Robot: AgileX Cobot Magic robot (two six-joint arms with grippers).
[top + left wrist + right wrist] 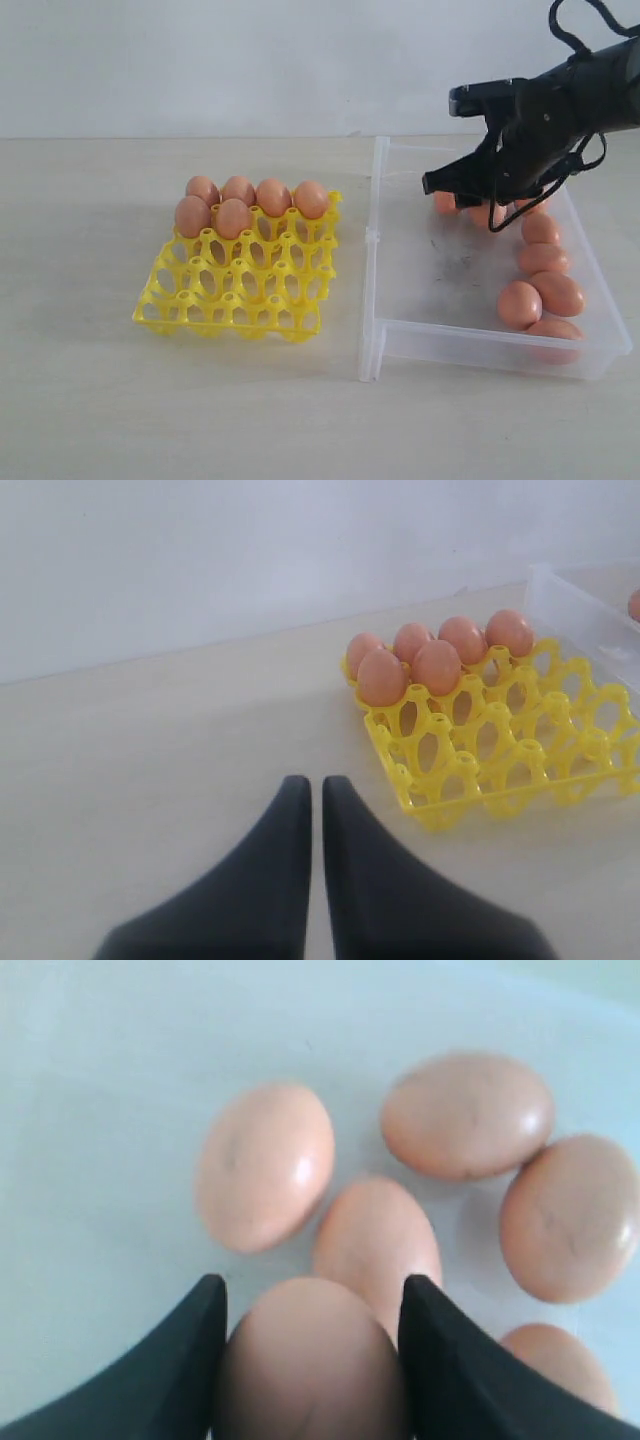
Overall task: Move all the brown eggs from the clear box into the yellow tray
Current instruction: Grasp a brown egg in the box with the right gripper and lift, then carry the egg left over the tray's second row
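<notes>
The yellow tray [235, 300] sits left of the clear box [430, 270] and holds several brown eggs [238, 190] in its two far rows. More brown eggs [545, 290] lie along the box's right side. My right gripper [480, 205] is down in the far part of the box. In the right wrist view that gripper [312, 1295] is shut on a brown egg [310, 1360], with one finger against each side of it. Loose eggs [265, 1165] [467, 1115] lie on the box floor just beyond. My left gripper [316, 785] is shut and empty above the table, short of the tray [500, 780].
The box's left wall [372, 250] stands between the eggs and the tray. A corner of the box [575, 595] shows past the tray in the left wrist view. Bare table [80, 250] lies left of the tray.
</notes>
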